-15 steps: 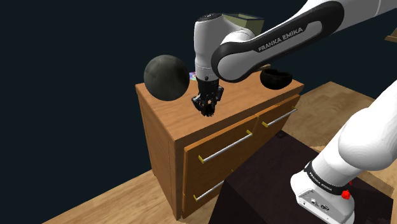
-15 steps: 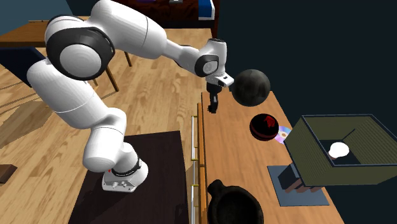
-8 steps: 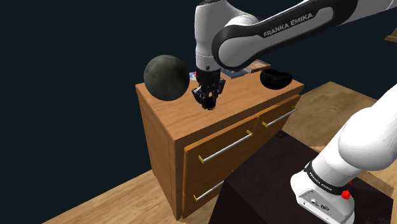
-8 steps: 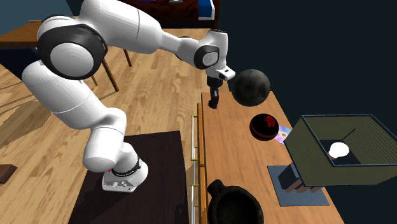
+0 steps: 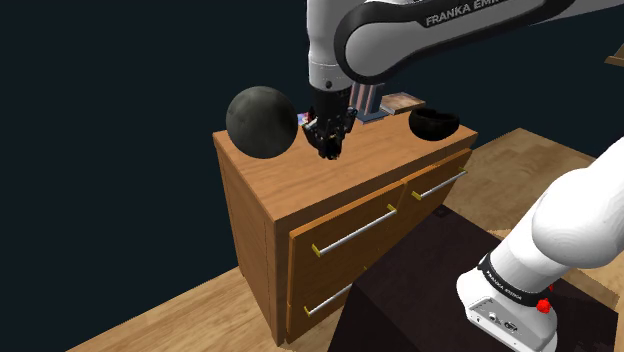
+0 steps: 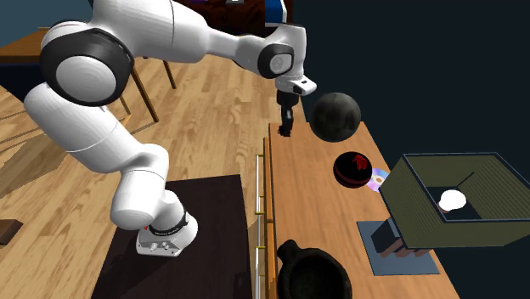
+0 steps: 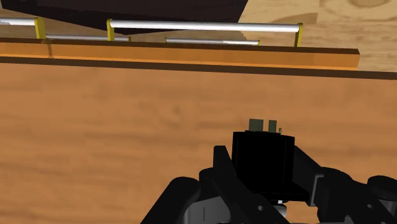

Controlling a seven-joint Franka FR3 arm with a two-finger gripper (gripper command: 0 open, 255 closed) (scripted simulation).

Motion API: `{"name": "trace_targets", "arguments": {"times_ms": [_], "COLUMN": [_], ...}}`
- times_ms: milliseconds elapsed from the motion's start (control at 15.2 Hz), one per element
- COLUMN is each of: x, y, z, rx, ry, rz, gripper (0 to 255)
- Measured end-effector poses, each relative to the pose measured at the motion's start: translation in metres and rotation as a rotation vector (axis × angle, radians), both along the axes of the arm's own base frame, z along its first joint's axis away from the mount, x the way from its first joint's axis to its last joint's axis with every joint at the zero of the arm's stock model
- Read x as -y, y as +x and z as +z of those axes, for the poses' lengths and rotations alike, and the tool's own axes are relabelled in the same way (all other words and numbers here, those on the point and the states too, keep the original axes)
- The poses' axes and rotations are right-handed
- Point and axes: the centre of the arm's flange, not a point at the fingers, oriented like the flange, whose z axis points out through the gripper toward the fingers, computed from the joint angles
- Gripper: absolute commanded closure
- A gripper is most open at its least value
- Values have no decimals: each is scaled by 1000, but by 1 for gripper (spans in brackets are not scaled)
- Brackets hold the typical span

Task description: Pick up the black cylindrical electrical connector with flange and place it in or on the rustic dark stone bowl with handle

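Observation:
My black gripper (image 5: 329, 146) hangs above the wooden dresser top (image 5: 300, 178), close to the dark sphere. It is shut on the black cylindrical connector (image 7: 262, 162), which sits clasped between the two fingers (image 7: 222, 167), its small greenish pins pointing away from the hand. From the second exterior view the gripper (image 6: 286, 127) hovers over the dresser's front edge. The dark stone bowl with handle (image 5: 433, 123) stands at the dresser's far end, well away from the gripper. That bowl (image 6: 314, 273) lies at the bottom of the second exterior view.
A large dark sphere (image 5: 262, 122) rests on the dresser corner beside the gripper. A round black-and-red object (image 6: 352, 168), a disc and a lamp with an olive shade (image 6: 459, 200) stand further along the top. Drawer handles (image 5: 356, 231) line the front.
The gripper has risen with the connector in it, lifting higher above the dresser top and shifting slightly toward the sphere. Everything else stays put.

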Motion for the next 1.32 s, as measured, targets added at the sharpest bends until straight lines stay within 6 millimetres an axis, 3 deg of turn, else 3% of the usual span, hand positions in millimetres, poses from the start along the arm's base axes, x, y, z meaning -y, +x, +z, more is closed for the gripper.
{"name": "trace_targets", "arguments": {"times_ms": [1056,1320], "x": [0,43], "y": [0,-2], "z": [83,87], "rx": [0,0], "ry": [0,0], "rz": [0,-1], "gripper": [255,255]}}
